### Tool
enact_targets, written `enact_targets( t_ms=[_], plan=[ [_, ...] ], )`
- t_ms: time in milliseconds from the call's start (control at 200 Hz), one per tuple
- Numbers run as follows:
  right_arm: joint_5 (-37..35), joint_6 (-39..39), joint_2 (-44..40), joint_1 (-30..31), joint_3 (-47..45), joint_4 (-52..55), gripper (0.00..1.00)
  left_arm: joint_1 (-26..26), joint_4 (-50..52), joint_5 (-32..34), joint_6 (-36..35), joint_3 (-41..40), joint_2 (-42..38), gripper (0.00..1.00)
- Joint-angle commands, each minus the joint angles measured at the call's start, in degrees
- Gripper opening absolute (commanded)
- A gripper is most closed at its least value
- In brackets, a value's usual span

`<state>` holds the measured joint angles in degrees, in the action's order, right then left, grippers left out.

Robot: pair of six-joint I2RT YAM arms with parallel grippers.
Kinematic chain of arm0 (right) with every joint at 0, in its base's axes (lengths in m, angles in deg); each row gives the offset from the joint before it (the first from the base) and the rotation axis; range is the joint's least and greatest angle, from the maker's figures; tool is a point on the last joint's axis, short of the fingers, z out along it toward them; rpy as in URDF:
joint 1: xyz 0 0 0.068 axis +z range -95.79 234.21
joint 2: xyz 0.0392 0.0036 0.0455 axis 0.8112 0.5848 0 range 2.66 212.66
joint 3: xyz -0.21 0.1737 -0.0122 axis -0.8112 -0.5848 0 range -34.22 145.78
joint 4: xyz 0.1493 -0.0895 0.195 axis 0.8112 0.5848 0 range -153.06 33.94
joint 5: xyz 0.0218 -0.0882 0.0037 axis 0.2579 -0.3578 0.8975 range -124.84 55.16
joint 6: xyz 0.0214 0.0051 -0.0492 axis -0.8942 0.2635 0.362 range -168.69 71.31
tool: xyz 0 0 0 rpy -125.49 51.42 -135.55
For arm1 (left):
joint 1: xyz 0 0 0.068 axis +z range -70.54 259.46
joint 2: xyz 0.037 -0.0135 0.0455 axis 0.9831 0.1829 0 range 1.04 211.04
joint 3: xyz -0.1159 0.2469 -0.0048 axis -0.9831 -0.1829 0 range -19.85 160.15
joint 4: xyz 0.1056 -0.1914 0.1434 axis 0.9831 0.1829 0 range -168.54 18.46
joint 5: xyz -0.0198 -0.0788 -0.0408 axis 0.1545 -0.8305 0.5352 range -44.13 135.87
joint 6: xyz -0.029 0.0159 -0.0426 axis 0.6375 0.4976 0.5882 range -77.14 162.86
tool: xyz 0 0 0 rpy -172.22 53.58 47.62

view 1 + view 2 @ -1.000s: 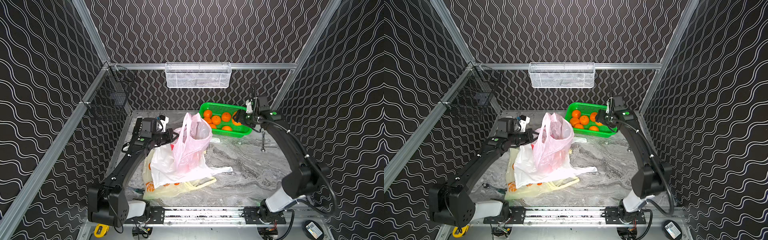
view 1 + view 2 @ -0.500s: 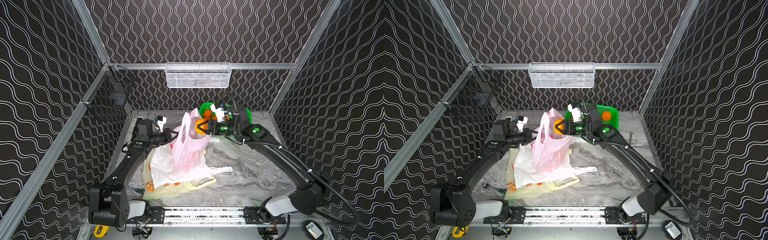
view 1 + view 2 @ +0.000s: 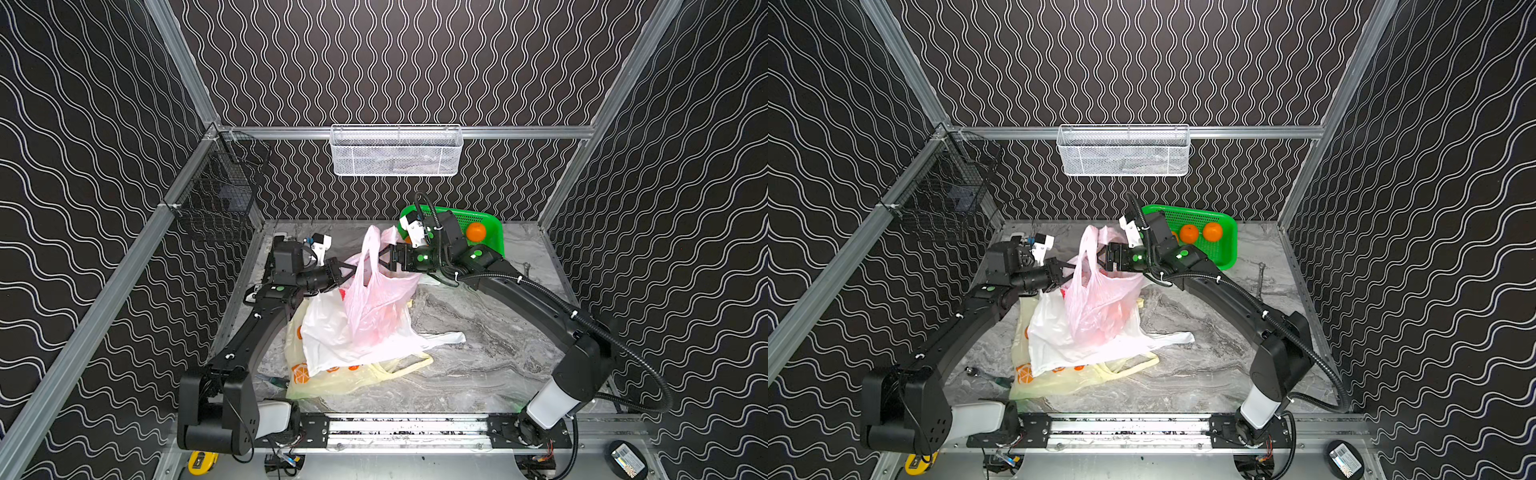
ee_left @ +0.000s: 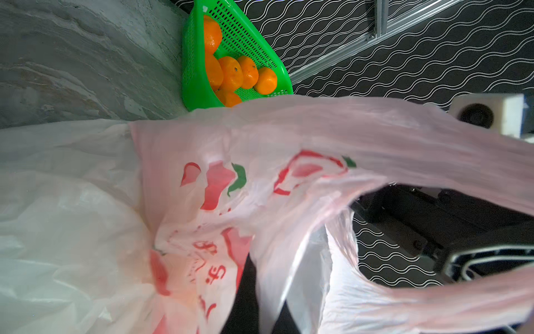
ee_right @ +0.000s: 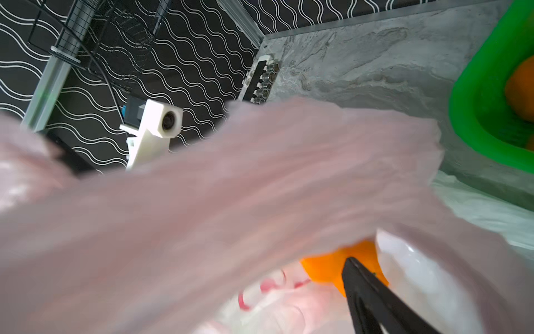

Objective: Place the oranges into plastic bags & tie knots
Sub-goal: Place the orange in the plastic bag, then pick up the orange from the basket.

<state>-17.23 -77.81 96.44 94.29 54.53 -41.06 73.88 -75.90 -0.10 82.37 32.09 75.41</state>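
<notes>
Over the pink bag (image 3: 376, 301), right tool (image 3: 385, 261) outstretched, jaws apart, left tool (image 3: 348, 269) clamped on rim

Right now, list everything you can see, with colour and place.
pink bag: one, translucent pink with red prints, atop the other bags
white bag: one, white, under it
yellow bag: one, pale yellow with orange prints, bottom of the pile
green basket: one, green, back right of the table
oranges: at least six, orange, in the green basket
orange: one, orange, at the pink bag's mouth
white mesh basket: one, white, back rail
black wire basket: one, black, left wall
left gripper: one, black, shut on the pink bag's rim
right gripper: one, black, at the bag's mouth, beside that single orange
</notes>
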Motion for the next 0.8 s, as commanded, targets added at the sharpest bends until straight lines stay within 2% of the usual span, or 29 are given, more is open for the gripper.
enact_targets(
  t_ms=[0, 130, 185, 290, 370, 520, 696, 796],
  plan=[
    [-4.93, 2.63, -5.91, 0.03, -3.51, 0.77, 0.93, 0.15, 3.52, 2.28, -4.56, 1.74, -0.41, 0.00],
    [-16.25, 4.13, -15.36, -0.72, -12.31, 0.56, 0.95, 0.14, 9.78, 4.53, -9.38, 4.73, 0.71, 0.00],
    [-18.82, 4.09, -18.03, -2.15, -15.24, 0.88, 0.95, -0.12, 11.69, 5.55, -10.86, 5.67, 1.36, 0.00],
    [-21.39, 2.57, -19.86, -7.13, -17.72, 3.09, 0.95, -1.34, 16.76, 9.12, -14.26, 8.37, 2.68, 0.00],
    [-21.69, 0.88, -19.22, -12.17, -18.26, 4.33, 0.95, -3.73, 21.67, 14.36, -17.41, 11.34, 3.62, 0.00],
    [-17.38, 1.04, -9.86, -21.56, -12.15, 10.01, 0.94, -8.24, 25.75, 21.55, -19.99, 14.49, 4.82, 0.00],
    [-14.96, 1.84, 4.01, -26.64, -0.79, 16.38, 0.94, -13.55, 31.33, 31.94, -22.48, 17.99, 6.43, 0.00],
    [-12.99, 1.95, 11.22, -28.70, 4.90, 17.04, 0.95, -14.86, 32.80, 34.19, -23.24, 19.02, 7.09, 0.00]
  ],
)
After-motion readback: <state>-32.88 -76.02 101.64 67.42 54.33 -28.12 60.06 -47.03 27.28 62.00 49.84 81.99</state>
